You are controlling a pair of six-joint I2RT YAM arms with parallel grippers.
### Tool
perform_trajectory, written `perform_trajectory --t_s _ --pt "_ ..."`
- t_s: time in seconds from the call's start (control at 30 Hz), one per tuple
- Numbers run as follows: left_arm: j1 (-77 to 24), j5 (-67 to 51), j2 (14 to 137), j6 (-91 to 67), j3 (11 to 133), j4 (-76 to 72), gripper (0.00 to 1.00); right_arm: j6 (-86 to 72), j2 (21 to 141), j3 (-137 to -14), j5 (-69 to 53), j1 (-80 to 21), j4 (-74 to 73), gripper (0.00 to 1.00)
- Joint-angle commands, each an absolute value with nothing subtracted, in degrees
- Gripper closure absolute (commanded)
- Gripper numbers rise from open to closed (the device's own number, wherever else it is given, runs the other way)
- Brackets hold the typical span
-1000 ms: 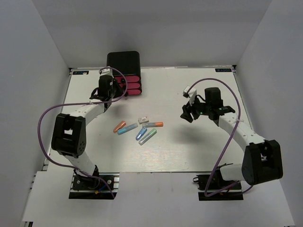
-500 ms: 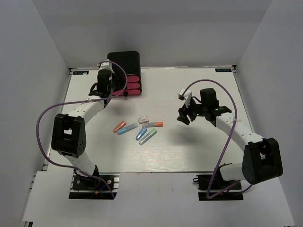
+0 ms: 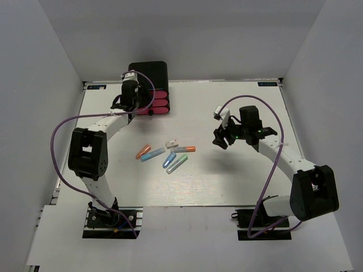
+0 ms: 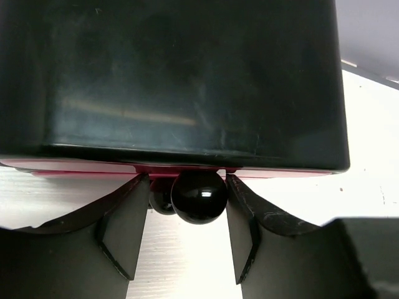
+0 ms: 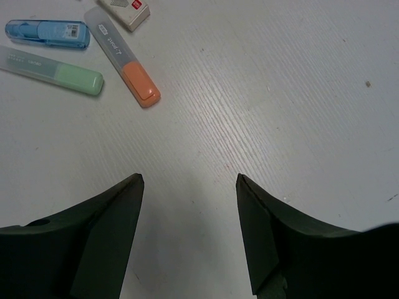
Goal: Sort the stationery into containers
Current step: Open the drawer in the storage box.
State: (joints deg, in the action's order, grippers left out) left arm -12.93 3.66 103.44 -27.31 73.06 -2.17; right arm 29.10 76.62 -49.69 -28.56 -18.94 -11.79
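Note:
The black box (image 3: 147,73) with three pink drawers (image 3: 159,105) stands at the back left. My left gripper (image 3: 135,107) is open at the drawer fronts. In the left wrist view its jaws (image 4: 187,180) stand either side of a black knob (image 4: 198,196), below the box (image 4: 174,81); a second knob (image 4: 159,202) shows behind. The stationery lies mid-table: an orange capsule (image 3: 140,152), blue ones (image 3: 152,154), a pale green one (image 3: 177,165) and a white block (image 3: 171,143). My right gripper (image 3: 220,139) is open and empty to their right (image 5: 189,180).
The right wrist view shows a blue capsule (image 5: 47,32), a green one (image 5: 53,70), an orange-tipped one (image 5: 123,56) and the white block (image 5: 128,9) ahead and left of the fingers. White walls enclose the table (image 3: 227,181) on three sides.
My left gripper has moved back towards the drawer box, up to the drawer fronts. My right gripper has shifted slightly left and turned. The stationery has not moved.

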Motion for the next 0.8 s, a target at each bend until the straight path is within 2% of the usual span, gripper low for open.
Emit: perform_trajectory --t_s 0.0,0.2,0.3,0.33,0.47,0.53,0.77 --pt "-12.8 4.7 102.8 -27.2 76.2 -1.1 0.39 29.4 76.8 -50.8 -28.7 -19.2 -9.8 0.33" --pt "-12.8 6.5 105.4 -27.2 80.0 0.6 0.39 29.7 77.2 -51.2 -28.7 -19.1 -9.8 0.33" --pt "-12.8 7.1 106.5 -27.2 81.9 1.3 0.56 30.0 77.0 -51.0 -28.3 -19.3 -10.2 0.33" --pt "-12.8 7.1 106.5 -27.2 81.9 1.8 0.68 29.9 77.0 -50.9 -28.2 -19.3 -10.2 0.33" --pt "-12.8 6.6 105.3 -27.2 80.3 1.8 0.84 30.3 76.8 -50.7 -28.7 -19.3 -10.4 0.34" --pt "-12.8 6.1 103.9 -27.2 77.3 0.8 0.86 32.2 77.0 -50.6 -30.1 -19.4 -10.9 0.38" --pt "-12.8 3.3 92.1 -27.7 61.6 -2.1 0.87 41.2 78.5 -49.9 -34.1 -21.5 -12.2 0.36"
